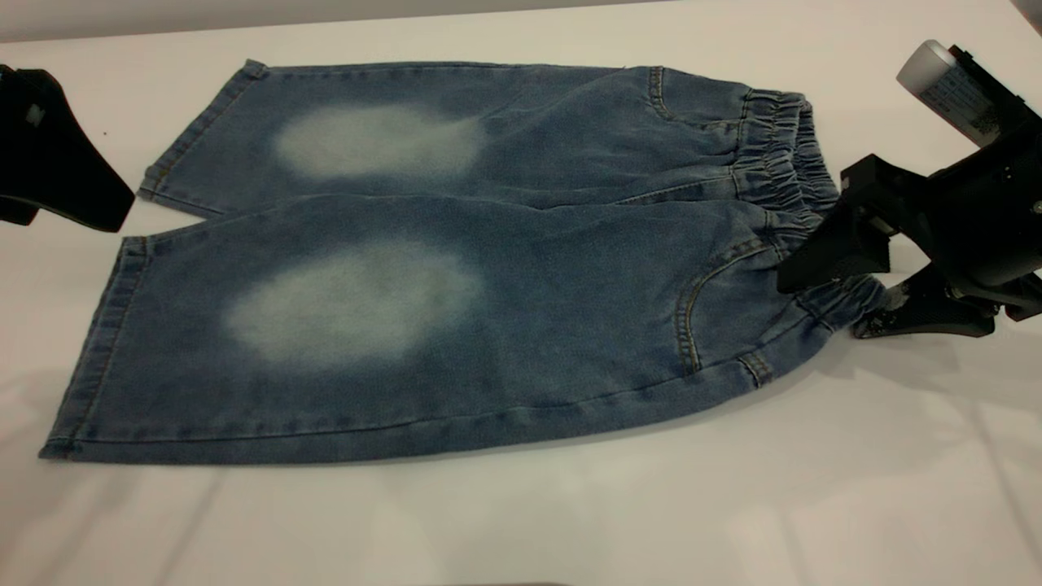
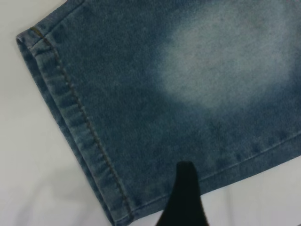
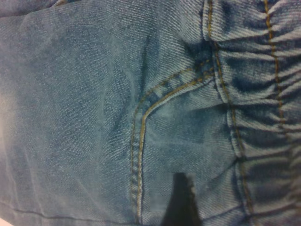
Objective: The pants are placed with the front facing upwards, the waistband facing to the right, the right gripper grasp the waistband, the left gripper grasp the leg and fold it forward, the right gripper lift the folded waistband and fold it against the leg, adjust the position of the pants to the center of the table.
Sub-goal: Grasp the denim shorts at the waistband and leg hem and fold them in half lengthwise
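Pants flat on the table, right gripper at the waistband

The table (image 1: 521, 529) is a wide white top, and the pants (image 1: 505, 268) lie flat on it a little toward the far side, front up, with the two leg openings at the left and a pale faded oval on each leg. The waistband (image 1: 785, 155) is the ruffled end at the right. The right gripper (image 1: 834, 303) is at the near part of the waistband with its jaws spread: one finger lies over the gathered denim, the other sits low by the table at the band's edge. The left gripper (image 1: 98, 207) is at the far left, just beside the leg hems and above the table; whether its jaws are apart or together cannot be told
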{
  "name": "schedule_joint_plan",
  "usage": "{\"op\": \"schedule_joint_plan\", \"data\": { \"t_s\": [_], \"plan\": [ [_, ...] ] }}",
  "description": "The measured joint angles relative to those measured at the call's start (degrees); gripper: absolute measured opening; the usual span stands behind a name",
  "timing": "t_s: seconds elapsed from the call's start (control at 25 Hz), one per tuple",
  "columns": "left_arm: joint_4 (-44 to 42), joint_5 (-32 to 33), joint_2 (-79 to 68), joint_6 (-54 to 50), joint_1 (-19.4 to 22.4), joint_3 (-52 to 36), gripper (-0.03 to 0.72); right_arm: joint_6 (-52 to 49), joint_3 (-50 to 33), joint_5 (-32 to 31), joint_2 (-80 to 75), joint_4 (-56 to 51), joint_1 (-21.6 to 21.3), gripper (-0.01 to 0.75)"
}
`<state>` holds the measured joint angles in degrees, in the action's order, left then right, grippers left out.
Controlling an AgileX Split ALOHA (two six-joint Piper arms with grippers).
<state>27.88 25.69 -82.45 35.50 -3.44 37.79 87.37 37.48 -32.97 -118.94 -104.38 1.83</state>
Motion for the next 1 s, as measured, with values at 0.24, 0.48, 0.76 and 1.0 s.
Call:
{"op": "schedule_joint_plan", "data": {
  "t_s": [0.24, 0.48, 0.76, 1.0],
  "plan": [
    [0.0, -0.1, 0.0, 0.0, 0.0, 0.0, 0.546, 0.2, 0.0, 0.8, 0.0, 0.0, 0.0, 0.187],
    [-2.6, -0.1, -0.4, 0.0, 0.0, 0.0, 0.521, 0.2, 0.0, 0.8, 0.0, 0.0, 0.0, 0.037],
    [-10.9, -0.6, -7.5, 0.0, 0.0, -1.3, 0.515, 0.2, 0.0, 0.8, 0.0, 0.0, 0.0, 0.037],
    [-17.7, -3.3, -15.7, -1.9, 0.0, -1.6, 0.515, 0.2, 0.0, 0.8, 0.0, 0.0, 0.0, 0.038]
  ]
}}
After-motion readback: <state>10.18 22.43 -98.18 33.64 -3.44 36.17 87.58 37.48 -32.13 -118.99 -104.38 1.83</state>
